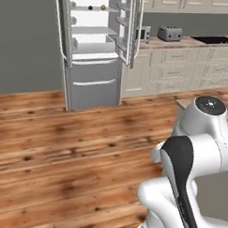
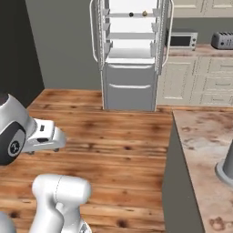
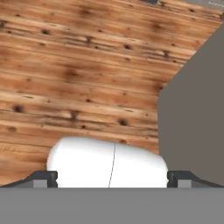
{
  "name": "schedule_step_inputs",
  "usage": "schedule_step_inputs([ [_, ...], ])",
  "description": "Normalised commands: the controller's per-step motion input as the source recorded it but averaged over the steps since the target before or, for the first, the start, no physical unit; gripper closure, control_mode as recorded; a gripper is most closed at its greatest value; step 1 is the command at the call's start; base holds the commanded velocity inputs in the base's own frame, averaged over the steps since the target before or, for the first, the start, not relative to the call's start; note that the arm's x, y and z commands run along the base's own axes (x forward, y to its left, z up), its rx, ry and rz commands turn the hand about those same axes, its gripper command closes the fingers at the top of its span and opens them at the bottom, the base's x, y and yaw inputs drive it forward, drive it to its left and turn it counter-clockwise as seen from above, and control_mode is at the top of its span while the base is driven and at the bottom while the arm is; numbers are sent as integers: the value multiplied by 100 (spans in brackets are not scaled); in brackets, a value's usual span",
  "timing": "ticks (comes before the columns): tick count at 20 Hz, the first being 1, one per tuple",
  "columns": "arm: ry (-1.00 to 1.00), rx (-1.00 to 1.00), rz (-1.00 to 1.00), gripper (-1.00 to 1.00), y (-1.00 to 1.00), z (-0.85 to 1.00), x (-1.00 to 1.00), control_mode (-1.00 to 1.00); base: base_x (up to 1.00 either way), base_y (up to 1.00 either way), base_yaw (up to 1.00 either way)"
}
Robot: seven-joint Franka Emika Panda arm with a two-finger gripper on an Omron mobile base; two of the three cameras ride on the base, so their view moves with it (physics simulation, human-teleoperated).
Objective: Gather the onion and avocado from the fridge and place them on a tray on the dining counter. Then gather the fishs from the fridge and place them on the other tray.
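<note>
tall grey French-door fridge (image 1: pixel 97 54) doors open, far ahead | small golden-brown onion (image 2: pixel 144 13) on top shelf | gripper (image 3: pixel 112 177) fingers spread, empty, over floor

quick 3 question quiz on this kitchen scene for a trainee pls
1. True or false: the fridge doors stand open.
2. The claw is: A open with nothing between its tips, B shut on the onion, C shut on a tray.
3. Fill in: the onion sits on the fridge's ___ visible shelf.

Key: 1 true. 2 A. 3 top.
</note>
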Motion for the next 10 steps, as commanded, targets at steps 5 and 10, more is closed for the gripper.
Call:
schedule_step_inputs([
  [5,0,0,0,-100,0,0,0,100,100,0,-10],
  [10,0,0,0,-100,0,0,0,100,100,0,-9],
])
